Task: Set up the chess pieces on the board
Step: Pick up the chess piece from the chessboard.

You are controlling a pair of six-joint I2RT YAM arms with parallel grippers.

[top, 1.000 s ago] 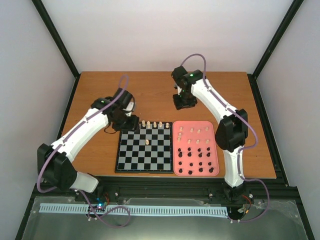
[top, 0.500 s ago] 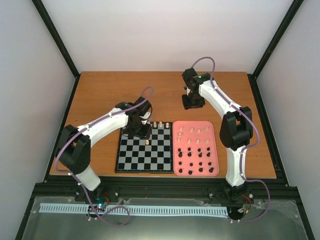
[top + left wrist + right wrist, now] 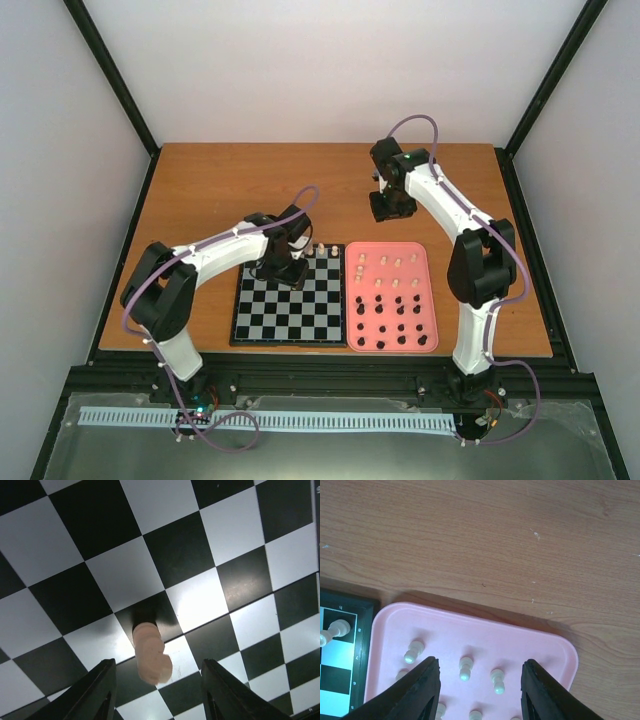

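The board (image 3: 290, 312) lies flat in front of the arms. My left gripper (image 3: 284, 268) hovers low over its far left part, jaws open. In the left wrist view a cream piece (image 3: 150, 652) stands on the board (image 3: 125, 575) between my open fingers (image 3: 97, 692), not touching them. Three cream pieces (image 3: 326, 249) show on the far row at the right. My right gripper (image 3: 389, 207) is open and empty above the table beyond the pink tray (image 3: 348, 300). In the right wrist view, cream pawns (image 3: 465, 668) stand in the tray (image 3: 470, 615).
The tray holds several cream pieces (image 3: 385, 263) at its far end and several black pieces (image 3: 396, 322) at its near end. The board's corner (image 3: 342, 605) with one cream piece (image 3: 335, 629) shows left in the right wrist view. Bare wooden table (image 3: 230, 185) lies beyond.
My left arm has swung right from the board's far left corner to over the lone cream piece. My right gripper has shifted a little to the right.
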